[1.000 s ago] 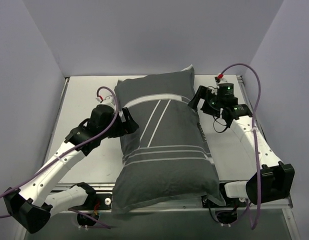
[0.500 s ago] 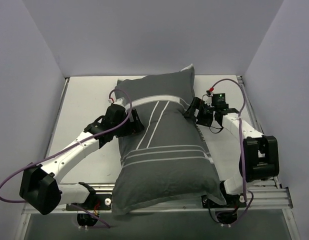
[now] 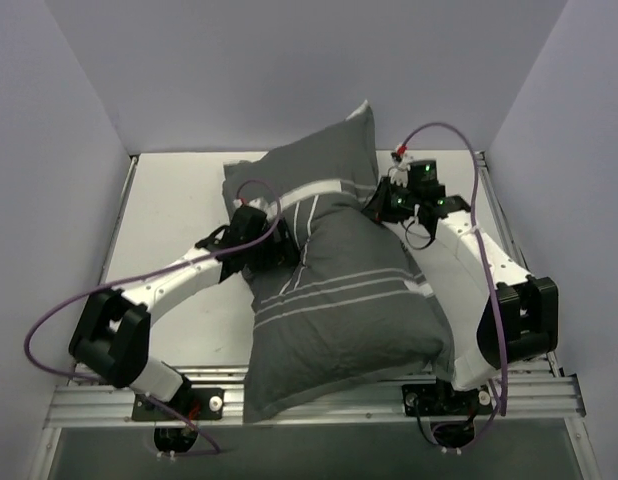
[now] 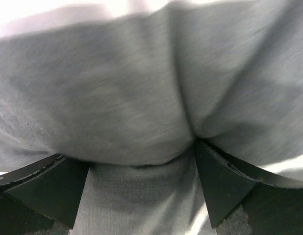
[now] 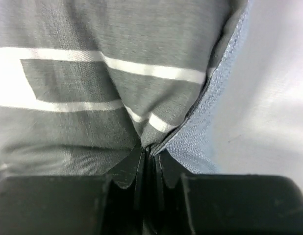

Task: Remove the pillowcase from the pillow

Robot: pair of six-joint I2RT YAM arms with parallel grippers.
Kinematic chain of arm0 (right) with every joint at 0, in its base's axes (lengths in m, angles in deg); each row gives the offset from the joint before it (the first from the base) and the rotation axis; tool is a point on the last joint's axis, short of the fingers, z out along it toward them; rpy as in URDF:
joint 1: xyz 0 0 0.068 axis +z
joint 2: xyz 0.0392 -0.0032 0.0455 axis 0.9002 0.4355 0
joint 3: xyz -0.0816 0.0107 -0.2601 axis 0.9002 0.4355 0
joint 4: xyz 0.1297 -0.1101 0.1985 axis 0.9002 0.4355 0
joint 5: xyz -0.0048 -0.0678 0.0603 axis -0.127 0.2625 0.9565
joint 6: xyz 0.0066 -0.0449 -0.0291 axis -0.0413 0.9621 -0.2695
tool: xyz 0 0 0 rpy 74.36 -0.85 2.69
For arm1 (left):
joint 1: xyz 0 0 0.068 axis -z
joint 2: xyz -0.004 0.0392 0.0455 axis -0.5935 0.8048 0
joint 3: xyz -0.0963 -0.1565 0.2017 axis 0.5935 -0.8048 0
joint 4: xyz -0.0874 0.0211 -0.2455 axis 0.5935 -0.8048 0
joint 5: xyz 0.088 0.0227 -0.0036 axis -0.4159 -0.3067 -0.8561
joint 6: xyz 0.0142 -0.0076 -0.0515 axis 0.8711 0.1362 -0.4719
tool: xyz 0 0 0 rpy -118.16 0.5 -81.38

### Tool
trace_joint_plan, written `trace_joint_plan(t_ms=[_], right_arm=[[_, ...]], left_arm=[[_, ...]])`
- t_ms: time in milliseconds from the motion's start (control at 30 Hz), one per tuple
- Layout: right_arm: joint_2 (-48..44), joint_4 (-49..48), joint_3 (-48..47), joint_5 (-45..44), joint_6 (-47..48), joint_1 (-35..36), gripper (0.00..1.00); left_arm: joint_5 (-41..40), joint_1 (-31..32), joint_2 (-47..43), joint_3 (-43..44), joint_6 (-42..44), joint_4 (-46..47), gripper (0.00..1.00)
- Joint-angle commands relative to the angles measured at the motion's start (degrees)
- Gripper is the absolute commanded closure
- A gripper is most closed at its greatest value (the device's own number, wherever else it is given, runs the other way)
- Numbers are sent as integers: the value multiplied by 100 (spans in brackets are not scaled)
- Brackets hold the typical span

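The pillowcase (image 3: 339,300), dark grey with white stripes, lies slantwise across the table, stuffed full; the pillow inside it is hidden. My left gripper (image 3: 279,245) is open and pushed into the case's left edge. In the left wrist view grey pillowcase cloth (image 4: 141,107) bulges between the wide-apart fingers (image 4: 225,191) of that gripper (image 4: 141,188). My right gripper (image 3: 382,207) sits at the case's right edge. In the right wrist view that gripper (image 5: 150,152) is shut on a pinched fold where the striped face (image 5: 92,98) meets the blue-grey face (image 5: 205,132).
The white table (image 3: 169,200) has bare stretches left of the case and at the far right (image 3: 454,165). Grey walls close in on three sides. A metal rail (image 3: 109,405) runs along the near edge, and the case's near end overhangs it.
Both arms moved inward against the case. The right gripper went from open to shut on the case's right edge. The case's far end rose and the whole case turned slightly.
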Motion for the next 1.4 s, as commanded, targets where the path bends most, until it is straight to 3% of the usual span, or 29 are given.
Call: trace_joint_plan(t_ms=[0, 167, 300, 433, 567, 667, 867, 1000, 1100, 1200, 1367], right_arm=[[-980, 474, -1545, 419, 46, 346, 100], [-1051, 1169, -2805, 383, -51, 522, 100], [-1138, 881, -2694, 313, -244, 979, 100], [-1042, 582, -2035, -100, -358, 1444, 100], [-515, 282, -1499, -530, -429, 2181, 100], [-155, 168, -1366, -873, -508, 2411, 82], [-171, 633, -1883, -1670, -236, 2930, 38], [-672, 1010, -1893, -2566, -139, 3028, 22], [-1067, 1562, -1709, -3463, -349, 2940, 15], [-1393, 2046, -1428, -3659, -542, 2799, 12], [-2007, 2593, -726, -3879, -1157, 2834, 10]], left_arm=[[426, 277, 789, 1009, 18, 312, 6], [795, 559, 1712, 2691, -24, 364, 6], [866, 603, 1845, 3229, -147, 497, 6], [551, 524, 1259, 2554, -297, 575, 6], [86, 410, 265, 826, -622, 708, 6], [-162, 296, -675, 102, -789, 445, 6], [-900, 182, -2995, -664, -580, -1407, 6], [-840, 94, -3805, -656, -325, -1902, 6], [-638, 50, -3815, -472, -175, -1912, 6], [-409, -3, -3386, -121, 150, -1605, 6], [-67, -275, -1972, 1150, 800, -999, 6]])
